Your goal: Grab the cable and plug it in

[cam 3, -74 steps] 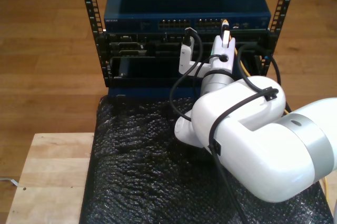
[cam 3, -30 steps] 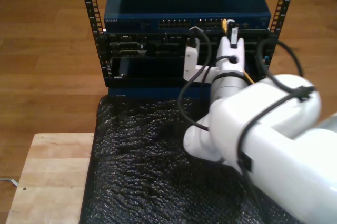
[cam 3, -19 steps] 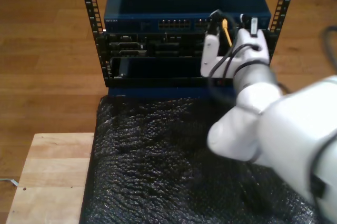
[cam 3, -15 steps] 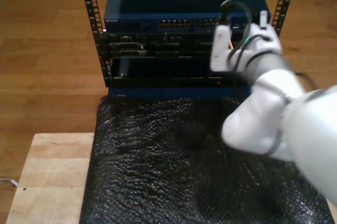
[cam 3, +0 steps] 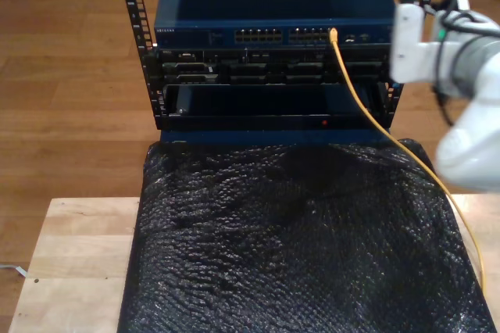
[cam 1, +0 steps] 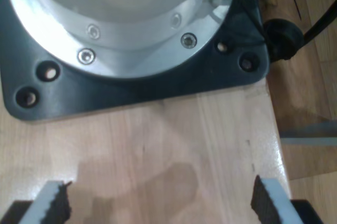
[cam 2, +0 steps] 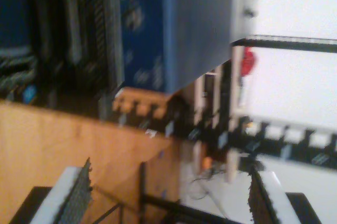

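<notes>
The yellow-orange cable (cam 3: 367, 106) has its plug end (cam 3: 333, 34) seated in a port on the front of the blue switch (cam 3: 273, 1). From there it runs down over the black mat (cam 3: 266, 231) toward the exterior view's right edge. My second gripper (cam 2: 171, 195) is open with nothing between its fingers and looks along the side of the blue switch (cam 2: 174, 29). Its arm (cam 3: 461, 59) stands at the exterior view's right, apart from the cable. My first gripper (cam 1: 160, 203) is open over bare wood.
The switch sits in a black rack (cam 3: 141, 28) above darker units. Light wooden table (cam 3: 70, 263) shows beside the mat. An arm's black base plate (cam 1: 131, 87) is bolted to the wood (cam 1: 174, 145) ahead of my first gripper, with black wiring (cam 1: 281, 37) beside it.
The arm was at the switch's port with the cable's plug; it has swung away to the exterior view's right. The cable stays in the port and the mat is uncovered.
</notes>
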Controlling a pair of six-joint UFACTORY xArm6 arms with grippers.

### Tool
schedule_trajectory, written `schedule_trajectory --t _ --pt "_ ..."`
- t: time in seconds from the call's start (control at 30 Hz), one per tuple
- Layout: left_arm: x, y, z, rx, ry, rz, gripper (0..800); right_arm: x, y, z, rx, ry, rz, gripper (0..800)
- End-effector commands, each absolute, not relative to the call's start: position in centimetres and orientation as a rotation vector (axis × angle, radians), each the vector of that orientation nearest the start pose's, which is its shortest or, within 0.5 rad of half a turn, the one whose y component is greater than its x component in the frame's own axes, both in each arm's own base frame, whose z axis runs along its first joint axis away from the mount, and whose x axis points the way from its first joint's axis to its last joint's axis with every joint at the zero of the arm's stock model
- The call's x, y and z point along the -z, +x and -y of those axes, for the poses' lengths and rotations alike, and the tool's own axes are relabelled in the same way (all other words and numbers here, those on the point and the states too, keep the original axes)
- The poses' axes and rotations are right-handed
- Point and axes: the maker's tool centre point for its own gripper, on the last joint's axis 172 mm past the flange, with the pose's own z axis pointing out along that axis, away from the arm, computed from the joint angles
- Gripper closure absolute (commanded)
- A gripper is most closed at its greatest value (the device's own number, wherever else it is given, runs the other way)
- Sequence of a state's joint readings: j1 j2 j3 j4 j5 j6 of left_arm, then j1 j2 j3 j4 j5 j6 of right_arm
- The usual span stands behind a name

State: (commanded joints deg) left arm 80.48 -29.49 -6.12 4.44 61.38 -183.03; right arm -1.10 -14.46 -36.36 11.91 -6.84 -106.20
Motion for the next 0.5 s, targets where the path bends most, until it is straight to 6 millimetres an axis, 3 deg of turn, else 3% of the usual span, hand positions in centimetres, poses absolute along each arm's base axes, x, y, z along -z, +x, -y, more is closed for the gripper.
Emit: schedule_trajectory --t 0.17,0.27,0.5 --pt "-3.3 0.5 -12.2 0.42 -2.265 -2.672 0 -30.1 54.1 8.1 -0.68 1.663 -1.678 87" --pt "-3.3 0.5 -12.2 0.42 -2.265 -2.672 0 -29.4 52.5 11.1 -0.607 1.723 -1.698 38" --pt "-3.3 0.5 -12.2 0.42 -2.265 -2.672 0 -28.4 47.9 15.7 -0.465 1.81 -1.792 23"
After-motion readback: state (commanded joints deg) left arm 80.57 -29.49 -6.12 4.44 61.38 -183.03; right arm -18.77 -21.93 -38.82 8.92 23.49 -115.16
